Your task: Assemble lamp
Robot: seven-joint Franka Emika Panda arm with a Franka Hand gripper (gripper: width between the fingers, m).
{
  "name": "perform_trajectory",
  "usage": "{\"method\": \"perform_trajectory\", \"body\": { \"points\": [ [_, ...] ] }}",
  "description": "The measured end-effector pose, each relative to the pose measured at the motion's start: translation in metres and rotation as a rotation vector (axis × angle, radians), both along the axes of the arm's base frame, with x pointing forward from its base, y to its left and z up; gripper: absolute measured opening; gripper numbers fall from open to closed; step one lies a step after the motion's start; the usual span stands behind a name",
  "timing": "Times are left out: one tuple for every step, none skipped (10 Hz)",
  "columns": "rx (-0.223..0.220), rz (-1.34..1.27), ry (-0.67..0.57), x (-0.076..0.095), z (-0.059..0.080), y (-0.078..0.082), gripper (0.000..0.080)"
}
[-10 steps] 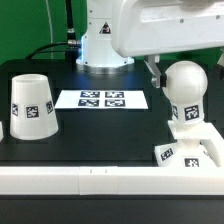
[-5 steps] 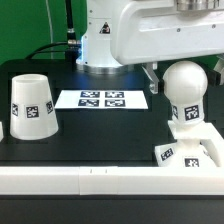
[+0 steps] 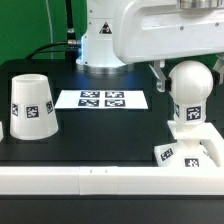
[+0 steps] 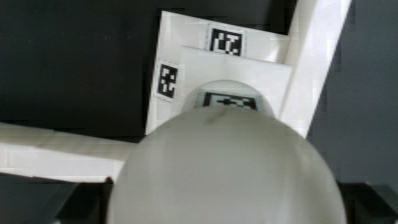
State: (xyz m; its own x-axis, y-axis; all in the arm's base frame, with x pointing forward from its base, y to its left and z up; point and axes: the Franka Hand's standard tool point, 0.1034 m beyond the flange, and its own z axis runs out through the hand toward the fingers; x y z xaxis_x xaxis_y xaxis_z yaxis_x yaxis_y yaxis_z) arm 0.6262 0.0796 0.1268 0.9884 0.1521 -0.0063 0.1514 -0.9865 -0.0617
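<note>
While the gripper (image 3: 178, 64) hangs at the crown of the bulb (image 3: 188, 88), its jaws are pressed on the ball. In the exterior view both dark fingers show, one at each side of the bulb's head. The wrist view shows the finger tips at its bottom corners, and the bulb's round top close up, with the base (image 4: 222, 65) beyond it.

You have the bulb standing upright, neck down, on the square base, which sits at the exterior view's right, close to the white front rail (image 3: 90, 178). Its long axis runs from 12 to 6 o'clock, straight down from the wrist, so the bulb lies directly under the tool and not off to one side. Your coming move turns on that line: keep any twist or release on the vertical, or the neck will probably bind or tip in its seat. You cannot see whether the neck is fully home.

The shade (image 3: 32, 103) stands wide end down at 9 o'clock from the bulb, well apart, with the marker board (image 3: 103, 99) between them. You may take it as the last part left to fit.
</note>
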Motion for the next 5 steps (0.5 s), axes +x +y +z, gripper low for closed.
{"method": "perform_trajectory", "body": {
  "points": [
    [0.000,-0.001,0.000,0.0000,0.0000,0.0000,0.0576],
    [0.001,-0.043,0.003,0.0000,0.0000,0.0002,0.0576],
    [0.000,-0.105,0.007,0.0000,0.0000,0.0003,0.0577],
    [-0.002,-0.190,0.012,-0.0001,-0.0001,0.0000,0.0577],
    [0.001,-0.285,0.015,0.0000,-0.0002,-0.0003,0.0577]
  ]
}}
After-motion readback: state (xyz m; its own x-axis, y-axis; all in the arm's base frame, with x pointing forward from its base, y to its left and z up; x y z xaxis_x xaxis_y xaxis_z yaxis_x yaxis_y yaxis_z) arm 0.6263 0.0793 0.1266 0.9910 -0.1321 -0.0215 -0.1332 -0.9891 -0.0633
